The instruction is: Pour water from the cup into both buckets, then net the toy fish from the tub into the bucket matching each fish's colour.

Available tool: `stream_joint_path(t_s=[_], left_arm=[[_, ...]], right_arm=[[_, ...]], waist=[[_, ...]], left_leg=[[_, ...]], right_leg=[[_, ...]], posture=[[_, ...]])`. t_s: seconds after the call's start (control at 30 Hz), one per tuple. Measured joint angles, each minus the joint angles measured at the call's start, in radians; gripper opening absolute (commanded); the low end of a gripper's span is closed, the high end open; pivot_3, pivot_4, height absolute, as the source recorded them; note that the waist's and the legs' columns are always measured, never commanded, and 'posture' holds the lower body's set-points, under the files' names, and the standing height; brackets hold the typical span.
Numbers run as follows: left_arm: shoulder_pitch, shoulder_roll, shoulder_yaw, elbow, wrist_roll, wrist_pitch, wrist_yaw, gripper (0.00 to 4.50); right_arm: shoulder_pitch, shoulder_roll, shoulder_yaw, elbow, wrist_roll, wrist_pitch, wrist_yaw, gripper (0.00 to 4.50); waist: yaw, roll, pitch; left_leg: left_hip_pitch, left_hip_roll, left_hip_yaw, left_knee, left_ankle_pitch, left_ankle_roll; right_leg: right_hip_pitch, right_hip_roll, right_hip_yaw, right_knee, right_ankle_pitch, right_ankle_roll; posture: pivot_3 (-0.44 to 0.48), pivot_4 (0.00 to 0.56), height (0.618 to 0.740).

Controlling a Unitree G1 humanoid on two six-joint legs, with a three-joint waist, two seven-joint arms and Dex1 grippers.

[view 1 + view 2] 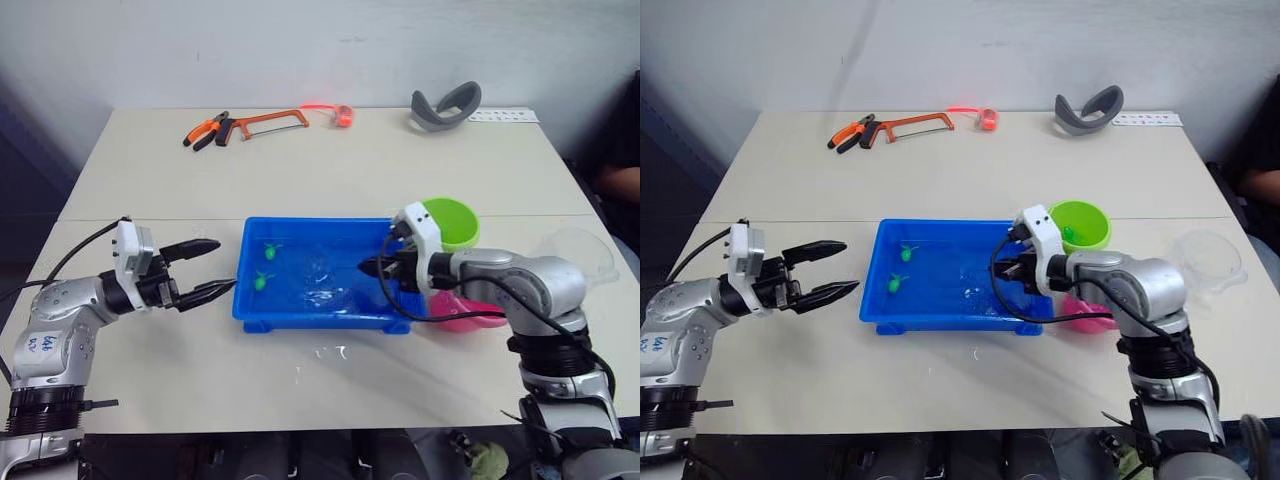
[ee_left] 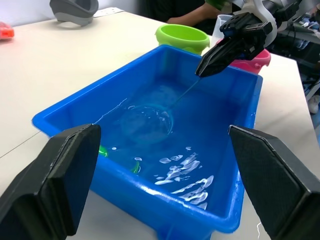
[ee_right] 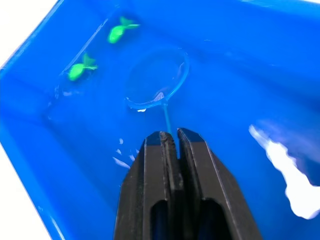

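We hold the net (image 3: 156,85) in the blue tub (image 1: 255,310) – two green fish (image 1: 266,267) lie ahead of its hoop.

Nearest on the worktop (image 1: 200,370), our left gripper (image 1: 205,270) hovers just left of the tub with its jaws apart and empty. The right gripper (image 1: 372,268) reaches in over the tub's right end, jaws clamped together on the net's thin handle, the hoop lying low in the middle of the tub – the two green fish sit toward the tub's left end, clear of the hoop. The pink bucket (image 1: 470,312) stands against the tub's near right corner, the green bucket (image 1: 452,222) beyond it, the clear cup (image 1: 1208,258) further right. At the far edge lie pliers (image 1: 205,130), a hacksaw (image 1: 268,122) and a grey band (image 1: 445,106).
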Motion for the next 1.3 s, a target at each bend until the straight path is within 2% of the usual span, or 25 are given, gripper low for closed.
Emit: stream_joint_path(t_s=[0.3, 0.67, 1.03, 1.3], left_arm=[[0.035, 0.029, 0.037, 0.016, 0.0, -0.005, -0.019, 4.44], [0.035, 0.029, 0.038, 0.018, 0.0, -0.005, -0.027, 4.44], [0.036, 0.029, 0.038, 0.028, 0.0, -0.011, -0.028, 4.44], [0.031, 0.022, 0.032, 0.035, 0.0, -0.022, -0.028, 4.44]], right_arm=[[-0.103, 0.11, 0.087, 0.118, -0.079, -0.029, -0.027, 0.0], [-0.123, 0.172, 0.106, 0.151, -0.116, -0.054, -0.024, 0.0], [-0.111, 0.187, -0.015, 0.087, -0.036, -0.023, 0.002, 0.0], [-0.048, 0.096, -0.094, -0.021, 0.042, 0.049, 0.03, 0.0]], waist=[[-0.002, 0.0, 0.0], [-0.02, 0.0, 0.0], [-0.02, 0.0, 0.0], [-0.02, 0.0, 0.0]], left_leg=[[0.0, 0.0, 0.0, 0.0, 0.0, 0.0], [0.0, 0.0, -0.001, 0.0, 0.0, 0.0], [0.0, 0.0, -0.001, -0.001, 0.0, 0.0], [-0.001, 0.0, -0.001, -0.001, 0.0, 0.0]], right_leg=[[-0.001, 0.0, 0.0, 0.001, 0.0, 0.0], [-0.001, 0.0, 0.0, 0.002, 0.0, 0.0], [-0.001, 0.0, 0.001, 0.002, 0.0, 0.0], [-0.001, -0.001, 0.002, 0.002, 0.0, 0.0]], posture=[[0.0, 0.15, 0.74], [0.0, 0.15, 0.74], [0.0, 0.15, 0.74], [0.0, 0.15, 0.74]])
